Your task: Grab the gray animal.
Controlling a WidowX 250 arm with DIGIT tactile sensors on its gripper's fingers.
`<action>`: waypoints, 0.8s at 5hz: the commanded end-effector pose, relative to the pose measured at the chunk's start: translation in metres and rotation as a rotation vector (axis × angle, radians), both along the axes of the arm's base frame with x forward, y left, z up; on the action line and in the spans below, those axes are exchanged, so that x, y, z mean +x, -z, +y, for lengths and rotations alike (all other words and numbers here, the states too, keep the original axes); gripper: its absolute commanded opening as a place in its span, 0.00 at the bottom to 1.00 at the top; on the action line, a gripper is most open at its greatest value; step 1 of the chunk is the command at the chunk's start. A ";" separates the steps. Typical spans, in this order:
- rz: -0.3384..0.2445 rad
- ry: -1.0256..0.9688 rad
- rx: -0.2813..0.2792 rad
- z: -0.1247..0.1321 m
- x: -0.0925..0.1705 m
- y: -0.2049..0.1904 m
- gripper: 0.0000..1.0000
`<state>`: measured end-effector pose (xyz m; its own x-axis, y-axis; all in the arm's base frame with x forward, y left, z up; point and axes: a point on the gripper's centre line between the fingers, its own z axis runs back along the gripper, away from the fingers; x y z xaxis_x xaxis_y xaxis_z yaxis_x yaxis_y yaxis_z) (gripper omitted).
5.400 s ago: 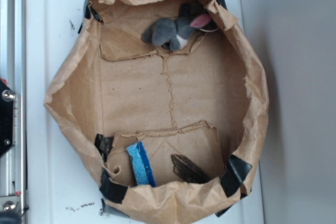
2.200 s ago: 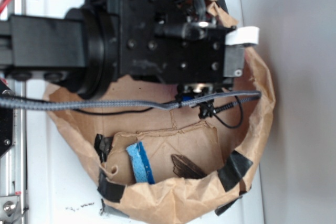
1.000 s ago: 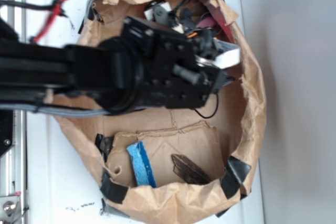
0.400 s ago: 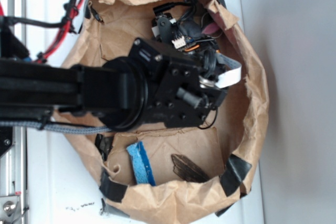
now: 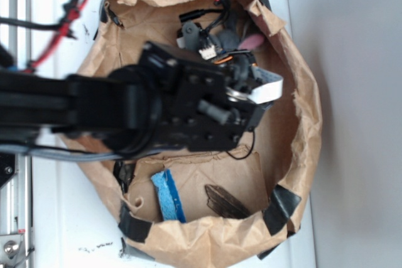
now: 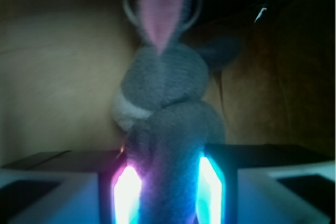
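Between the glowing pads, the gripper (image 6: 168, 192) pinches the fuzzy gray animal (image 6: 170, 129).

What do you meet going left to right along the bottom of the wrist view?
Left finger → left glowing pad → gray animal → right glowing pad → right finger.

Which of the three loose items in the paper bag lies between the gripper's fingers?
The gray animal, pink-eared, sits between the gripper fingers; the blue strip and brown feather lie apart.
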<state>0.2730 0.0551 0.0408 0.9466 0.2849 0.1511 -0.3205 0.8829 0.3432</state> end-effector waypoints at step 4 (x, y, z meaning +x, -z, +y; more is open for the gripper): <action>-0.006 0.191 -0.471 0.005 -0.029 -0.133 0.00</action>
